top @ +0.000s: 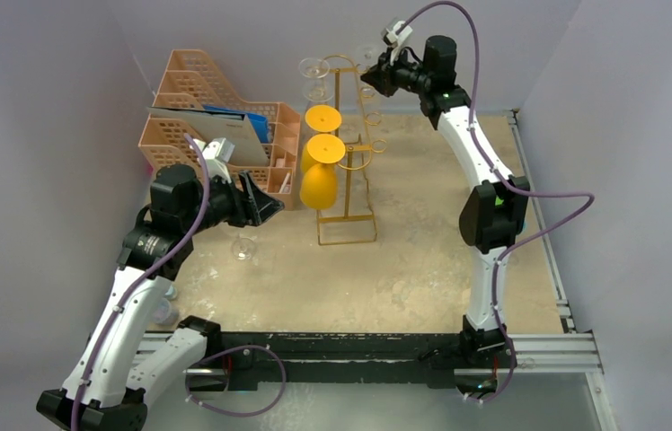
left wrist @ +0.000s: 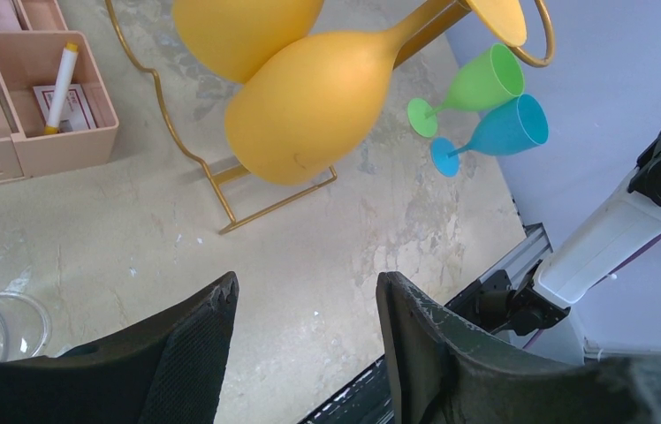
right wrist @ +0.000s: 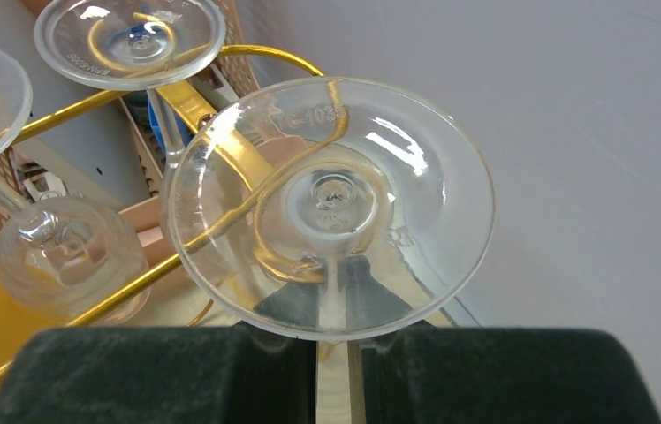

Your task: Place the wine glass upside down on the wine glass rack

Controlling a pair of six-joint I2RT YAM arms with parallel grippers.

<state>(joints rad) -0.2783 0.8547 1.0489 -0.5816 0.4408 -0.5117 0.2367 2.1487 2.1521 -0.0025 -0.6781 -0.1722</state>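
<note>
The gold wire wine glass rack (top: pixel 348 162) stands at the table's middle back. My right gripper (top: pixel 377 76) is at the rack's top right and is shut on the stem of a clear wine glass (right wrist: pixel 331 208). It holds the glass upside down, foot up, over a gold ring hook (right wrist: pixel 265 230). My right gripper's (right wrist: pixel 334 340) jaws are nearly together around the stem. My left gripper (top: pixel 265 206) is open and empty above the table, left of the rack base (left wrist: pixel 187 150). Another clear glass (top: pixel 243 247) stands on the table below it.
Two yellow glasses (top: pixel 319 184) and two clear glasses (top: pixel 314 70) hang upside down on the rack's left side. A peach lattice organizer (top: pixel 189 135) stands at the back left. A green glass (left wrist: pixel 477 88) and a blue glass (left wrist: pixel 499 132) stand by the right wall.
</note>
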